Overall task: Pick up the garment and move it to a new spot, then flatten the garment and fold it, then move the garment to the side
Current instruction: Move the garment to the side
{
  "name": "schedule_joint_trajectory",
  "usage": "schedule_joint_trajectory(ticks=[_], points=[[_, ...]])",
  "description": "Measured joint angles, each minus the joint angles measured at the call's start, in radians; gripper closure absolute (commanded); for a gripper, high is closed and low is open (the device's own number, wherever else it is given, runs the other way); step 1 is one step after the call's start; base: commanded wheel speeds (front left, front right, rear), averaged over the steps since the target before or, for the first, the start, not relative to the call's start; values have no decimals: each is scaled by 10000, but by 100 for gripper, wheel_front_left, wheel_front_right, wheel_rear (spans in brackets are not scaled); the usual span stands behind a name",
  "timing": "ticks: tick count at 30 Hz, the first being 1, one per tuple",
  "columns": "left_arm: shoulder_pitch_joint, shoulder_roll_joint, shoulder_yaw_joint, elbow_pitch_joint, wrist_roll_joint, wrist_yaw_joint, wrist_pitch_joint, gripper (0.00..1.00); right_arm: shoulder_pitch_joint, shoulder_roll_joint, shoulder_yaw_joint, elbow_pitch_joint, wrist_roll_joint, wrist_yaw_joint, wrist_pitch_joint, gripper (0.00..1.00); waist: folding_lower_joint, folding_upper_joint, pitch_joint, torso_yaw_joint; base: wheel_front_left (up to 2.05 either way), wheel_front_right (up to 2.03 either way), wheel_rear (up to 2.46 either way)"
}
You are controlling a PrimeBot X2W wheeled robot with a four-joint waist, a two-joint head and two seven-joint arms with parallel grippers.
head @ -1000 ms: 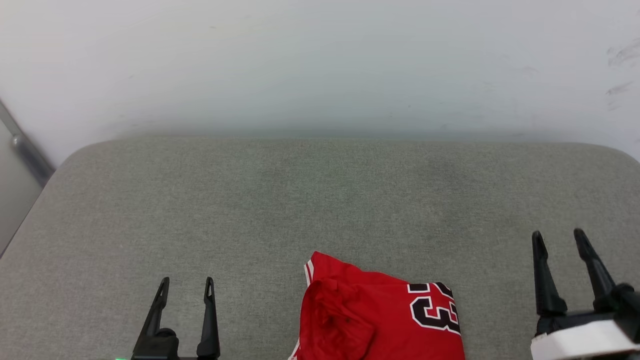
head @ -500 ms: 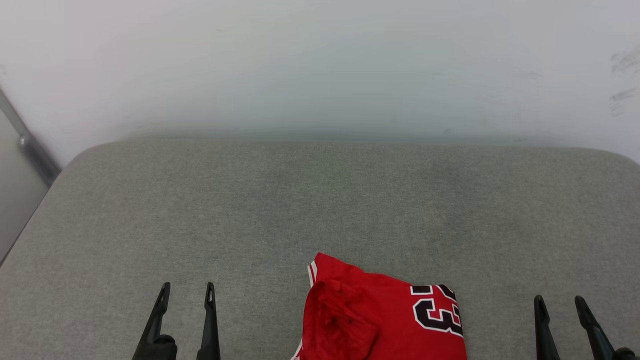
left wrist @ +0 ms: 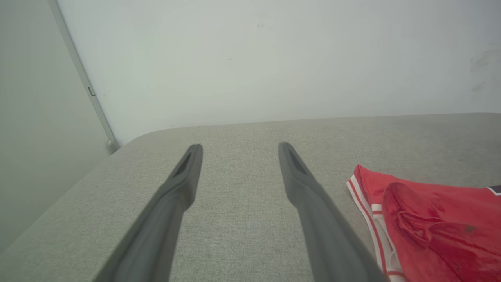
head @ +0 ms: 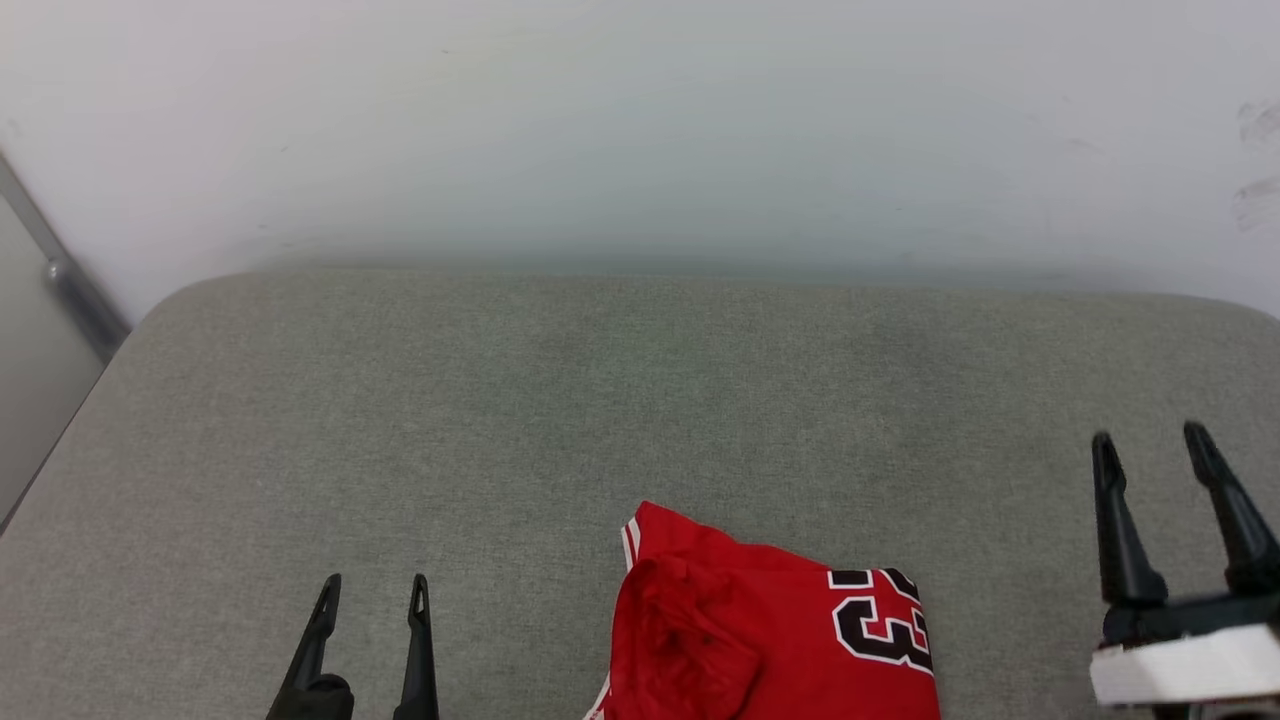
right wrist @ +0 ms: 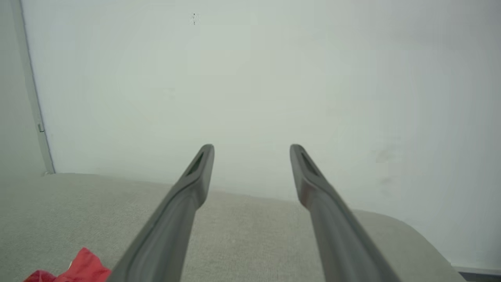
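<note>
Moved: right pincer [head: 1148,437] is the only real change. Half a second ago just its fingertips poked up at the bottom right of the head view; now it's lifted further up, pale wrist showing under it. Everything else has shifted only a hair, which looks like the camera nudging.
Left pincer [head: 377,580]: parked low at the near left, jaws a modest gap apart, nothing in them.
Right pincer state: jaws spread about the same, holding nothing, hovering over bare counter [head: 600,400] well apart from the cloth.
Garment [head: 770,630]: sits at the near edge of the grey fabric counter, between the two pincers and a bit right of centre. It's a compact red bundle, striped trim along its left edge, a rumpled flap on top, black "23" showing on its right part. Neither pincer touches it.
Progress: hard to say. It's a bit lumpy, and whether it's been flattened and folded yet or not, I can't tell.
Left to do: depends on that, and on whether the slide to the side is still to come or this spot already counts as that. Can't tell from here.
Backdrop: plain pale wall [head: 640,130].
</note>
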Motion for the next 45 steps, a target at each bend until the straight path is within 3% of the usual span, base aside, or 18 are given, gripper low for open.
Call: schedule_joint_trajectory(ticks=[3, 7, 15, 20, 26, 35, 45], points=[[-27, -12, 0, 38, 4, -6, 0, 0, -1048, -888, 472, -6, 52, 0, 600, 0, 0, 0, 38, 17, 0, 0, 0], [-30, -38, -19, 84, 12, -17, 0, 0, -2243, -2226, 1664, 226, 861, 0, 2882, 0, 0, 0, 65, 53, 0, 0, 0], [-40, -69, -4, 107, 12, -92, 0, 0, -3288, -3917, 2915, 1210, 5056, 0, 9058, 0, 0, 0, 180, 120, 0, 0, 0], [-221, -88, -25, 128, 12, -171, 0, 0, -2928, -4339, 3133, 1870, 7185, -2, 11311, 0, 0, 0, 340, 221, 0, 0, 0], [-473, -125, -117, 165, 23, -270, 0, 0, -2336, -3942, 3436, 2522, 7942, -2, 11701, 0, 1, 0, 622, 457, 0, 0, 0], [-980, -180, -211, 161, 25, -353, 0, 0, -2727, -3089, 4186, 3659, 8167, -2, 10964, 0, 1, 0, 1399, 755, 0, 0, 0], [-1496, -226, -353, 267, 25, -441, 0, 0, -3697, -2892, 5394, 5125, 7845, 13, 10132, 0, -2, 0, 2037, 1047, 0, 0, 0]])
